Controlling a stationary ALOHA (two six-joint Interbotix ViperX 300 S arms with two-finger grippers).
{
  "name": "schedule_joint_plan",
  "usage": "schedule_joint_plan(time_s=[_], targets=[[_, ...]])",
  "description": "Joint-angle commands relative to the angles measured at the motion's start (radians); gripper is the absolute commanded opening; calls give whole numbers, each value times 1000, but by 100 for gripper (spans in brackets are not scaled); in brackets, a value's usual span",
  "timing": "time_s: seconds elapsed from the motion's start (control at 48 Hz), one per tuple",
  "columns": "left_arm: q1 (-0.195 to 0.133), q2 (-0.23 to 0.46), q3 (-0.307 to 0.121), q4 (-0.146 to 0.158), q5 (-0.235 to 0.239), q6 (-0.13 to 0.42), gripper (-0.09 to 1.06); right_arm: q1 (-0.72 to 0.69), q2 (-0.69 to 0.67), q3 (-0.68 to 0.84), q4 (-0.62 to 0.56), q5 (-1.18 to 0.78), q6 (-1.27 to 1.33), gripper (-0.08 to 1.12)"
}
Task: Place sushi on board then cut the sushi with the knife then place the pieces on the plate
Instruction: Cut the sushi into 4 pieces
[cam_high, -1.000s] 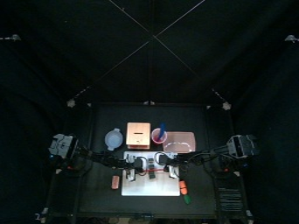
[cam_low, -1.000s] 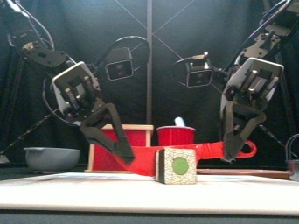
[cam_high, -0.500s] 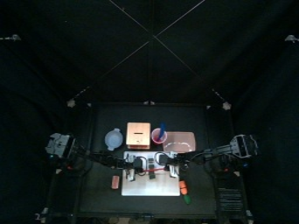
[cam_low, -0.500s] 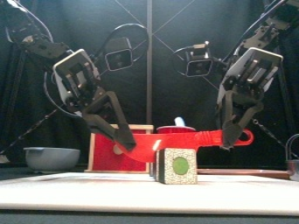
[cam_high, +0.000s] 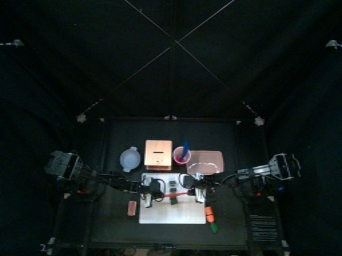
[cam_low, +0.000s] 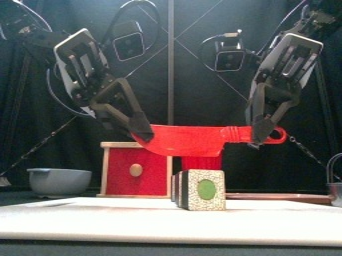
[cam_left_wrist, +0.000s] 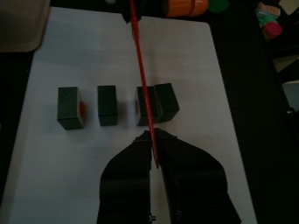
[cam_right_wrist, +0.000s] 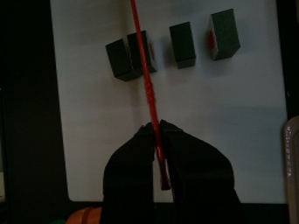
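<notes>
Both grippers are clamped on one red knife (cam_low: 201, 138). The left gripper (cam_low: 140, 128) pinches the blade end and the right gripper (cam_low: 261, 132) the handle end, with the jaws of each narrow around it. The knife hangs level between them, above the sushi and not touching it.

Containers:
- The wooden box (cam_low: 138, 170) with a red drawer front sits behind and below the left gripper, drawer shut.
- The grey-blue bowl (cam_low: 60, 180) is further out past the left gripper. I can't tell what's in it.
- The red cup (cam_high: 183, 154) is behind the knife with something blue in it, too small to name.
- The pink tray (cam_high: 210, 157) is beside the cup, behind the right gripper.

Counts:
- There is 1 knife in the grippers.
- There are 4 dark green sushi blocks in a row on the white board (cam_left_wrist: 233, 105).
- Two slices close together lie directly under the blade.
- Two thin slices (cam_left_wrist: 107, 105) (cam_left_wrist: 72, 107) lie off to one side of the blade, each standing apart.
- One orange toy (cam_left_wrist: 187, 4) is at the board's edge past the knife's handle end.
</notes>
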Motion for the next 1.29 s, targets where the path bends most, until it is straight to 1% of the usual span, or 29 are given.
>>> schedule_joint_plan(time_s=[0.021,0.083,0.271,0.479,1.083,1.292], targets=[[-35,-5,-17,2,-6,-2,42,0,-29,-11,9,-5,5,35],[-40,5,-20,-2,-8,-3,42,5,-28,-6,18,-5,5,35],[-57,38,-37,-28,-8,-3,42,18,-28,12,52,-5,5,35],[-61,66,-49,-40,-8,-3,42,23,-26,26,63,-8,5,35],[-61,94,-58,-41,-8,-3,42,17,-6,28,55,-14,5,35],[-55,101,-61,-40,-8,-3,42,17,17,28,55,-18,3,35]])
